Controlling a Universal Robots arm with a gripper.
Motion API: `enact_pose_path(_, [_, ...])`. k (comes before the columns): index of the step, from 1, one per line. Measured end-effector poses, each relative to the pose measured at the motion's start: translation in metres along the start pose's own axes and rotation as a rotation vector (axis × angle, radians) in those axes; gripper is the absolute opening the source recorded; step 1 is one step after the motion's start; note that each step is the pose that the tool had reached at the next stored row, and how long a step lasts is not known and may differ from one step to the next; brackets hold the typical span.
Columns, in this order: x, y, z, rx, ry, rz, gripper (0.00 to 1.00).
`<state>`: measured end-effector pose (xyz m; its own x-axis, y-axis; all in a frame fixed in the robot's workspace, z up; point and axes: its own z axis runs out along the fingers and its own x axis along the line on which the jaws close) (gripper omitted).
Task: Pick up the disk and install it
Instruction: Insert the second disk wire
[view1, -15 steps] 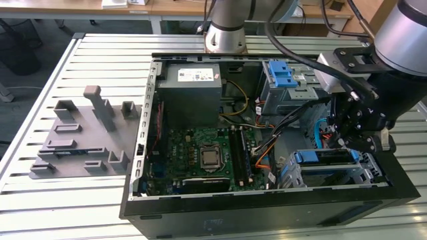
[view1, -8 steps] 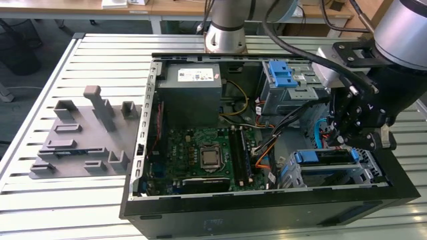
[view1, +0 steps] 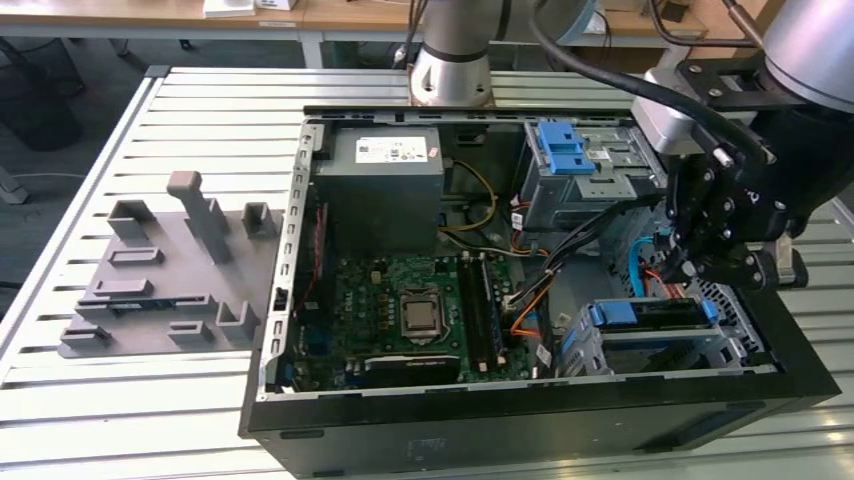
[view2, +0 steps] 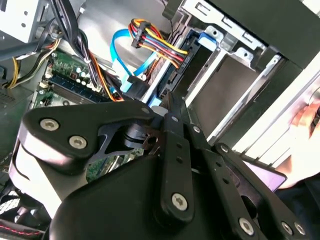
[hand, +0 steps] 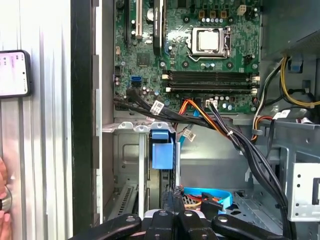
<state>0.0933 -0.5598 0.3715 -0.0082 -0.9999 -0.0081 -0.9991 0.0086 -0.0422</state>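
Open computer case (view1: 267, 400) lies flat on a slatted metal table (view1: 80, 390); grey moulded tray (view1: 160, 290) sits beside it, well apart from the arm. Gripper (view1: 707, 262) hangs low over the corner of the case at the exterior view's right, among the cables. Jaws look drawn together with nothing between them, fingers (hand: 172, 200) meeting in a narrow line in the first wrist view. The disk (view1: 650, 314), blue bracket around it, sits slotted in the metal bay (view1: 627, 350) just beside and slightly below the jaws, not touched. In the first wrist view its blue tab (hand: 162, 149) stands just ahead of the fingertips. A flat blue cable (view2: 125, 60) and a bundle of red, yellow and black wires (view2: 155, 42) run close in front of the jaws in the second wrist view. Green circuit board (view1: 400, 310) lies further off, toward the case middle. A second bay with a blue latch (view1: 567, 150) sits beyond the jaws. A person's hand (hand: 4, 200) rests at the table edge near a phone (hand: 14, 74)
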Motion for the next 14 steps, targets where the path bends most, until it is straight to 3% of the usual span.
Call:
enact_pose_path(4, [0.0001, 0.0062, -0.0004, 0.0000, -0.0011, 0.000, 0.11])
enact_pose_path(14, [-0.0038, 0.0068, -0.0084, -0.0002, -0.0010, 0.000, 0.11])
